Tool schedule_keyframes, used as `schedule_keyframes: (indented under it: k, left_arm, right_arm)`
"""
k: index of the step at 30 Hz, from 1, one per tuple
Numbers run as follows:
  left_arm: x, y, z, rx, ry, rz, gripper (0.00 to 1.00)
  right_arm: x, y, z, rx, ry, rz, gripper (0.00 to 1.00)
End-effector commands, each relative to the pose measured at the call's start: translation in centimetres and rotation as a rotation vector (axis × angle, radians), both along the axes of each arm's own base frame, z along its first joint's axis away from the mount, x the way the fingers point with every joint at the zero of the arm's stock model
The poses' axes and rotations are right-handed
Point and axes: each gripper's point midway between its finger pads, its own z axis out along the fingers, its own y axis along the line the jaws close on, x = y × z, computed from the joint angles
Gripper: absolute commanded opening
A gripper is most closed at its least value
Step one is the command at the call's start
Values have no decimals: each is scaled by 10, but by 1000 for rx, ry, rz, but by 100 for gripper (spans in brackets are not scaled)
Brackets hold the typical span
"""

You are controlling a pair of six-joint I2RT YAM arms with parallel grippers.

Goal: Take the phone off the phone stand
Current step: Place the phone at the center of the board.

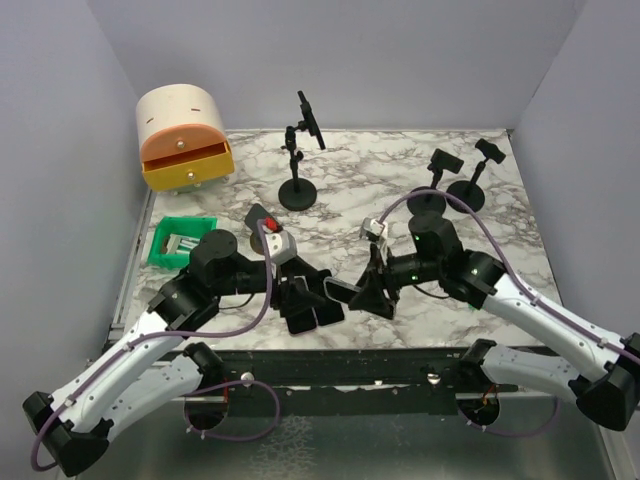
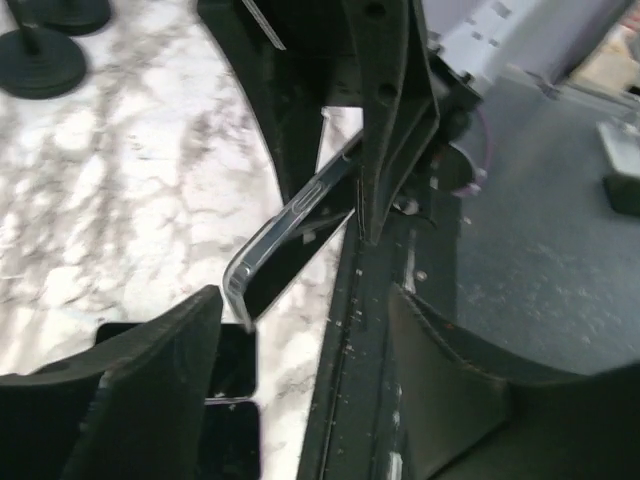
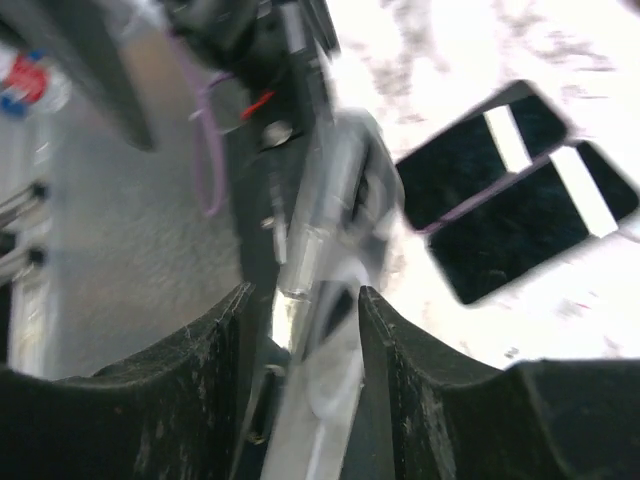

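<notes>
A phone in a clear case (image 2: 290,235) is held tilted well above the table, near its front. My right gripper (image 3: 305,295) is shut on it, edge-on between its fingers (image 3: 430,390); it shows blurred in the right wrist view (image 3: 315,230). In the top view the right gripper (image 1: 372,288) and phone (image 1: 345,292) are at front centre. My left gripper (image 2: 303,300) is open and empty, its jaws wide apart, just left of the phone's lower corner; in the top view it (image 1: 305,300) faces the right gripper. The tall black phone stand (image 1: 298,188) is at back centre.
Two black phones (image 1: 312,316) lie flat side by side under the left gripper; they also show in the right wrist view (image 3: 510,190). Two shorter black stands (image 1: 462,188) are at back right. A cream and orange drawer box (image 1: 183,135) and a green bin (image 1: 183,240) are at left.
</notes>
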Motion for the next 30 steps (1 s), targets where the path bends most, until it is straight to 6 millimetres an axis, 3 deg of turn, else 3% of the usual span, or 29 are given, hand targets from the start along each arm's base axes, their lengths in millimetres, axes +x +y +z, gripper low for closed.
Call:
schedule_keyframes:
  k: [1, 4, 9, 15, 23, 30]
  left_arm:
    - [37, 20, 25, -56, -111, 285, 75]
    - [62, 47, 26, -95, -138, 518, 85]
    - [69, 76, 36, -234, -139, 697, 87]
    - [69, 79, 31, -265, -107, 722, 86]
    - [74, 75, 20, -259, -74, 731, 86]
    - [76, 73, 13, -251, -55, 733, 86]
  right_arm:
    - [60, -8, 21, 118, -126, -425, 0]
    - [89, -26, 17, 189, -100, -691, 0]
    - [103, -33, -9, 283, -19, -846, 0]
    - [122, -41, -49, 295, 55, -1000, 0]
    - [138, -58, -73, 362, 72, -1159, 0]
    - [133, -69, -109, 278, 140, -1216, 0]
